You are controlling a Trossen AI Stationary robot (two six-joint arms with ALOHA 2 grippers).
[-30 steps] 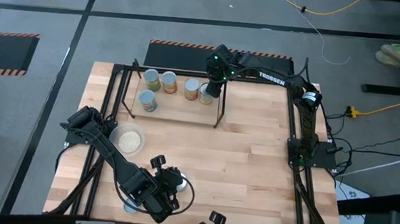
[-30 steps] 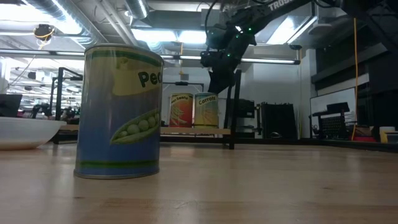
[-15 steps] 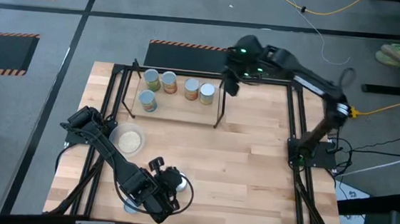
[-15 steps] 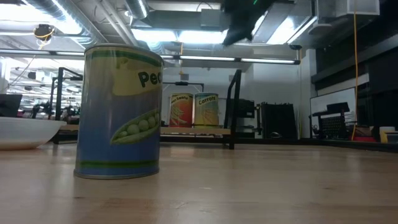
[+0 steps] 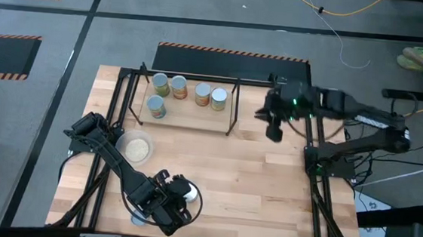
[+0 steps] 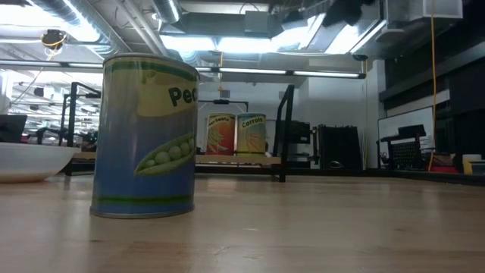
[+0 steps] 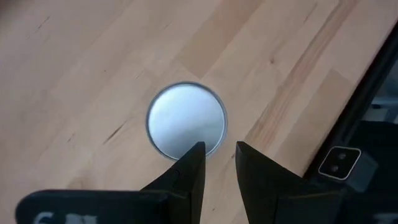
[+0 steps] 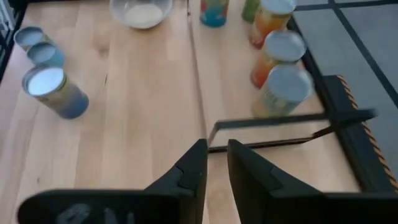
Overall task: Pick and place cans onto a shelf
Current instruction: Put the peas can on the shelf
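- Five cans stand upright on the shelf point(image 5: 185, 115) at the far left of the surface point(image 5: 252, 175), long axes vertical, round tops to the overhead camera: four in a row along the back, namely a green can point(image 5: 160, 84), an orange can point(image 5: 178, 87), a third can point(image 5: 202, 93) and a fourth can point(image 5: 218, 98), plus a blue can point(image 5: 156, 107) alone in front.
- Three more cans appear in the right wrist view on the bare wood by the near edge: two blue-sided cans point(image 8: 36, 45) close together and a larger-looking one point(image 8: 53, 91) beside them, all upright.
- At table height a pea can point(image 6: 145, 136) stands upright, label toward the lens.
- One pale dish point(image 5: 135, 147) sits between the shelf and the near cans.
- The left pincer point(image 7: 217, 163) hangs at the near left edge, slanting down over a silver can top point(image 7: 186, 119); its fingers are a narrow gap apart and hold nothing.
- The right arm reaches in from the right side, its right pincer point(image 5: 274, 130) raised above bare wood just right of the shelf, fingers nearly together and empty.
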